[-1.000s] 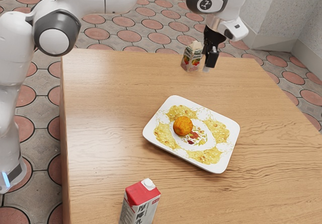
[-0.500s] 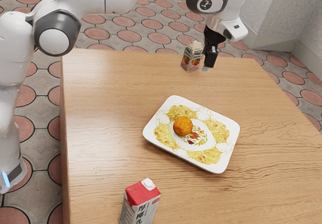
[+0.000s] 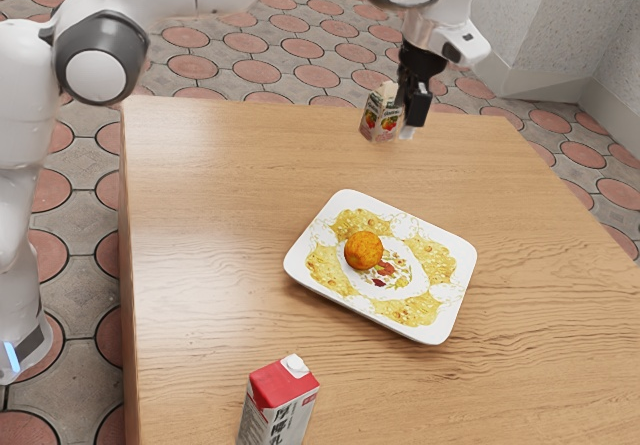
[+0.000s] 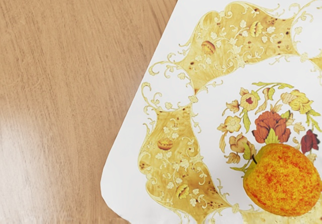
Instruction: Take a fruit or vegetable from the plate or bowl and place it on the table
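Gripper (image 3: 410, 128): spread or closed, cannot be told
Orange fruit (image 3: 363, 251): seen lower than the gripper, on the plate (image 3: 464, 259)
Handling: probably light, firm, rollable; should be grasped across its widest sides

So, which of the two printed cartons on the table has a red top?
The white carton with a white cap, at the exterior view's lower edge. The other, a pale carton with fruit pictures beyond the white patterned plate, has a whitish top.

Wooden table (image 3: 220, 165), patterned white plate (image 3: 460, 265) on it, red-topped carton (image 3: 278, 397), smaller carton (image 3: 379, 117), probably juice
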Robot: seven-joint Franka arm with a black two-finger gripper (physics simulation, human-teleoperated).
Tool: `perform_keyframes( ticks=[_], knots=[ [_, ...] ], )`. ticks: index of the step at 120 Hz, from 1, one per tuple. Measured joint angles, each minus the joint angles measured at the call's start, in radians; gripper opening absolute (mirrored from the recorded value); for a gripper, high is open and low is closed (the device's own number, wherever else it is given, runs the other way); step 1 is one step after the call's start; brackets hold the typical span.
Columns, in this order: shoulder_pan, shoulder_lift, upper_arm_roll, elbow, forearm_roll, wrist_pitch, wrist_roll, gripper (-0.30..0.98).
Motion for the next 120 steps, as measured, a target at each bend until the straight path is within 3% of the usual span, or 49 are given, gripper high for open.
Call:
perform_keyframes(
  ticks=[8, 19, 37, 54, 73, 106, 120],
  knots=[
    [-0.002, -0.041, -0.002, -0.057, -0.068, -0.059, -0.118, 0.69],
    [-0.005, -0.239, -0.008, -0.322, -0.121, -0.073, -0.288, 0.69],
    [0.001, -0.575, -0.096, -0.667, -0.132, -0.049, -0.567, 0.69],
    [-0.001, -0.699, -0.107, -0.812, -0.142, -0.021, -0.789, 0.69],
    [0.002, -0.688, -0.104, -0.828, -0.14, 0.001, -0.983, 0.69],
    [0.002, -0.438, -0.118, -0.654, -0.118, 0.069, -1.205, 0.69],
    [0.001, -0.398, -0.121, -0.61, -0.11, 0.09, -1.269, 0.69]
  ],
)
